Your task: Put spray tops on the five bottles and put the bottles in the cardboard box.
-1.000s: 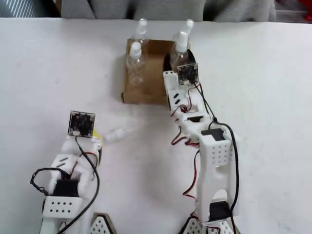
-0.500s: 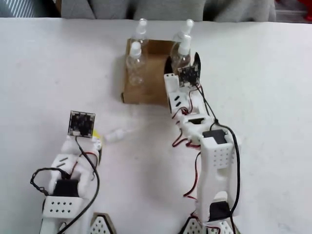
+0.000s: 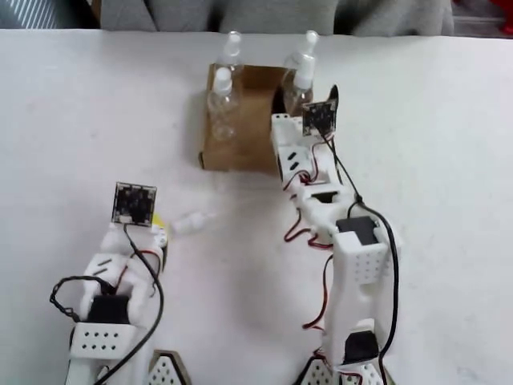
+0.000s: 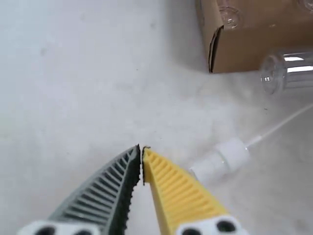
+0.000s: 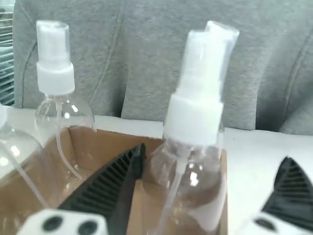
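Observation:
A cardboard box lies at the table's far middle with several clear bottles standing in it, spray tops on. My right gripper is at the box's right near corner, open, its jaws on either side of a capped bottle without touching it. Three more capped bottles stand behind and beside it. My left gripper is shut and empty, low over the table. Just past it lies a loose white spray top with its thin tube. An uncapped clear bottle lies on its side near the box corner.
The tabletop is white, with open room to the left and right of the box. Grey upholstery runs behind the table's far edge. The loose spray top lies between the two arms.
My right gripper has opened and let go of the capped bottle, which now stands in the box; the wrist shifted slightly right. The left arm has not moved.

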You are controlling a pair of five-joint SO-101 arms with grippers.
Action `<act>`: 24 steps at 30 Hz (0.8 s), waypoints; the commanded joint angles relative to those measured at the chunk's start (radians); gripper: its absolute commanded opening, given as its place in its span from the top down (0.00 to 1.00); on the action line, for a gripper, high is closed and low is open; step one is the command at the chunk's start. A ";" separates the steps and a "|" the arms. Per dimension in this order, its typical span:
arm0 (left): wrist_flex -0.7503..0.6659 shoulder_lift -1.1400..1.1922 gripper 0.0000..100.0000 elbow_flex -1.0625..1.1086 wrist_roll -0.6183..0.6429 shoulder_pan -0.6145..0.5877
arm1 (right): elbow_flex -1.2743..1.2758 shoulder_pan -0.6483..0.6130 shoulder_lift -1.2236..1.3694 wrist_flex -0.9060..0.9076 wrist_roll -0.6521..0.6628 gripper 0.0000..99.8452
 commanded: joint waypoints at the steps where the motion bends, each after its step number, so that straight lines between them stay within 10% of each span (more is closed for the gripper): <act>1: -0.026 -0.010 0.98 -0.006 -0.008 -0.008 | -0.009 -0.008 -0.097 0.053 -0.012 0.64; 24: -0.031 -0.010 0.98 -0.006 -0.008 -0.008 | 0.049 0.031 -0.437 0.259 -0.011 0.64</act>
